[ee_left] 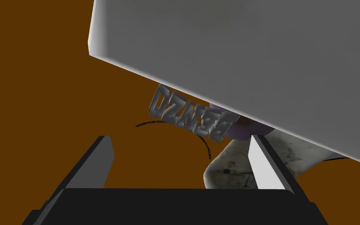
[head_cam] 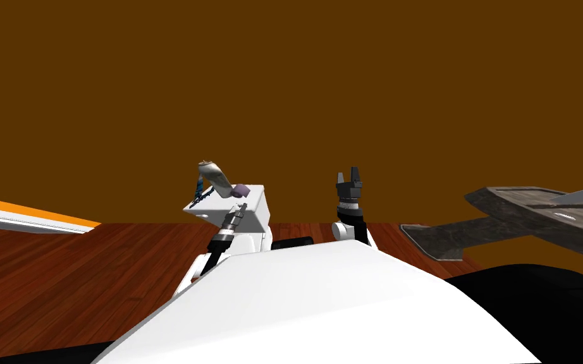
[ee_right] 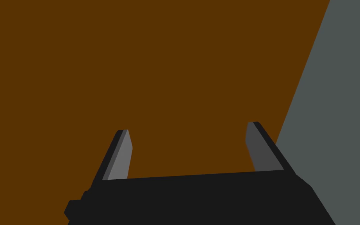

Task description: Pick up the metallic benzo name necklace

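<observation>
The necklace [ee_left: 189,117] is a row of grey metal letters spelling BENZO on a thin dark chain [ee_left: 204,142]. It lies by the edge of a white box-like stand [ee_left: 253,58], seen from below. My left gripper [ee_left: 183,150] is open, its fingers [ee_left: 265,160] just short of the letters and touching nothing. The letters sit in line with the gap. A purple object [ee_left: 241,131] and a pale worn bottle-like thing [ee_left: 230,170] lie right behind them. In the head view my left arm [head_cam: 230,224] reaches up at the stand [head_cam: 249,212]. My right gripper [head_cam: 349,178] is raised beside it, open and empty [ee_right: 187,142].
On the stand's top are the pale bottle [head_cam: 215,177], the purple object [head_cam: 241,191] and a small blue thing [head_cam: 200,187]. A dark grey stone-like table [head_cam: 524,208] juts in from the right. The floor [head_cam: 62,278] is red-brown wood, with a brown wall behind.
</observation>
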Robot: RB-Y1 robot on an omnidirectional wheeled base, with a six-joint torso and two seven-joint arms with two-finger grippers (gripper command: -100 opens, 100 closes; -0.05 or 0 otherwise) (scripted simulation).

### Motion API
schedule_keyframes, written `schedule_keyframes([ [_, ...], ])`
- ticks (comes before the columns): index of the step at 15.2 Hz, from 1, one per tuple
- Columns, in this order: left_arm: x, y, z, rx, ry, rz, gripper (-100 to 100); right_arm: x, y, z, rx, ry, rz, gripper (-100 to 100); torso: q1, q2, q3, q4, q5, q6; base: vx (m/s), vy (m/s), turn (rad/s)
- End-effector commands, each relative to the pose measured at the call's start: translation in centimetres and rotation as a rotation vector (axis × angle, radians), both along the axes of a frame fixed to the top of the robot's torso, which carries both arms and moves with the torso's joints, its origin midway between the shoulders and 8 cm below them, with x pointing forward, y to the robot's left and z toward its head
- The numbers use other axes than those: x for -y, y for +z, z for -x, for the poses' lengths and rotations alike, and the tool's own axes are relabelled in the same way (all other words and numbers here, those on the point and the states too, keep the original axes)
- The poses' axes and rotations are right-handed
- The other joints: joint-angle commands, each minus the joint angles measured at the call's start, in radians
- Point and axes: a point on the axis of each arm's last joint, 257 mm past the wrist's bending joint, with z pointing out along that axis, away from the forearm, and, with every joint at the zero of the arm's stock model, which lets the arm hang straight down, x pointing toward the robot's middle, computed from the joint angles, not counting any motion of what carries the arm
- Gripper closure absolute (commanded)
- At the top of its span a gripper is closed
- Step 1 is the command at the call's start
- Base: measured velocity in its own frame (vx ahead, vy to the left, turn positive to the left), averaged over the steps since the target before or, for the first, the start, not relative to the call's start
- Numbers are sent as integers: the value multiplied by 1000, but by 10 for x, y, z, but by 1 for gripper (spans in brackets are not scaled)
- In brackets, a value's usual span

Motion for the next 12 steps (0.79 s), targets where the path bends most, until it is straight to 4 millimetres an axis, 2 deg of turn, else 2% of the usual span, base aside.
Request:
schedule_keyframes([
  [1, 0, 0, 0, 0, 0, 0, 100, 0, 0, 0, 0, 0, 0, 0, 0, 0, 0, 0, 0, 0, 19, -4, 1],
  [6, -1, 0, 0, 1, 1, 0, 100, 0, 0, 0, 0, 0, 0, 0, -1, 3, 1, 0, 0, 1, 3, 1, 4],
  [7, -2, -18, 5, -39, 13, -1, -100, 0, 0, 0, 0, 0, 0, 0, 0, 3, 1, 0, 0, 1, -14, -35, 25],
  [9, 1, -8, 2, -16, 4, -17, -100, 0, 0, 0, 0, 0, 0, 0, -6, 4, 2, 0, 0, 1, -23, -137, 7],
  [10, -1, -10, 2, -21, 7, -9, -100, 0, 0, 0, 0, 0, 0, 0, -10, 4, 2, 0, -1, 1, -13, -107, -3],
  [11, 2, -7, 1, -12, 0, -10, -100, 0, 0, 0, 0, 0, 0, 0, -6, 2, 0, -1, 0, 0, -10, -45, 2],
  [12, 3, -6, 1, -9, -2, -10, 100, 0, 0, 0, 0, 0, 0, 0, 0, -1, -2, -3, 2, 0, -9, -25, 3],
])
